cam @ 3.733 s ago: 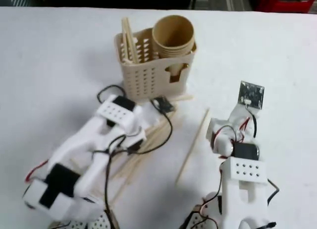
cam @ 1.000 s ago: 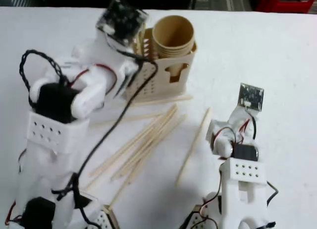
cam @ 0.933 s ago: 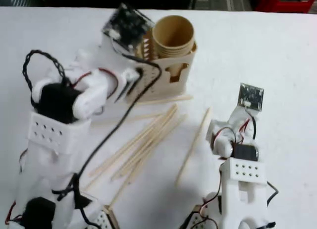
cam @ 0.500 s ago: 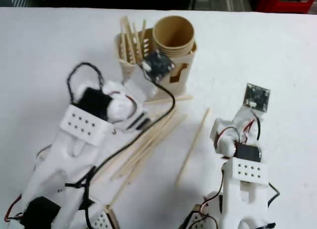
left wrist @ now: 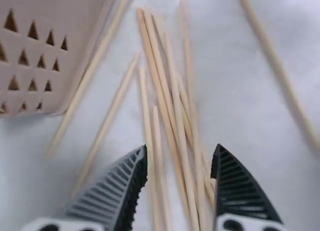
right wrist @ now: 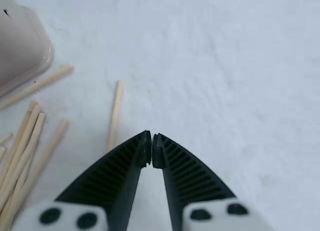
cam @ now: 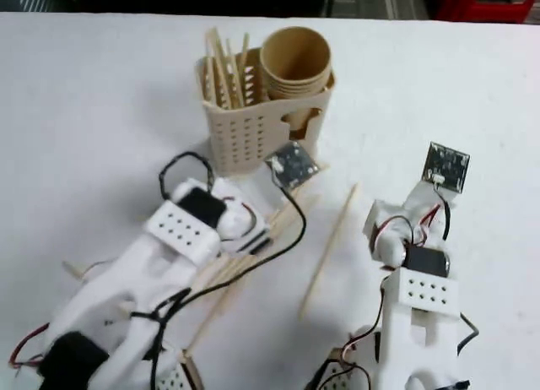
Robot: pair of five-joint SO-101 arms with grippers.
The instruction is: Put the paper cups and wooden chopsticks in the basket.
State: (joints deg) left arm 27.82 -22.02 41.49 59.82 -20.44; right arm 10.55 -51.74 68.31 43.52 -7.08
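Observation:
The cream basket (cam: 253,132) stands at the back of the table with stacked paper cups (cam: 294,62) in its right side and several wooden chopsticks (cam: 225,65) upright in its left side. More chopsticks lie in a loose pile (left wrist: 172,116) in front of the basket. My left gripper (left wrist: 178,153) hangs open just above that pile, nothing between its fingers. One single chopstick (cam: 328,248) lies apart to the right; it also shows as chopstick (right wrist: 115,113). My right gripper (right wrist: 151,141) is shut and empty, beside that stick.
The basket's corner (right wrist: 22,46) sits near the right arm. One chopstick (left wrist: 90,73) leans along the basket's base. White table (cam: 439,86) stretches open to the right and far left.
The left arm dropped several chopsticks into the basket, then pulled back and came down over the pile with its gripper open. The right arm shifted slightly.

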